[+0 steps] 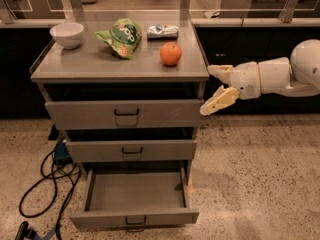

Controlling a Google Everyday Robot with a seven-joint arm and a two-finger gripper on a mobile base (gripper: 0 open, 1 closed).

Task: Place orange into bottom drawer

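orange (170, 53) on cabinet top (100, 66) | bottom drawer (135, 217) stands open | pincer (206, 90) spread, just right of cabinet top

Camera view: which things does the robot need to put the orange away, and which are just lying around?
Needed: orange on the cabinet; open bottom drawer; end effector, open, right of the cabinet.
Lying about: white bowl; green snack bag; small packet.
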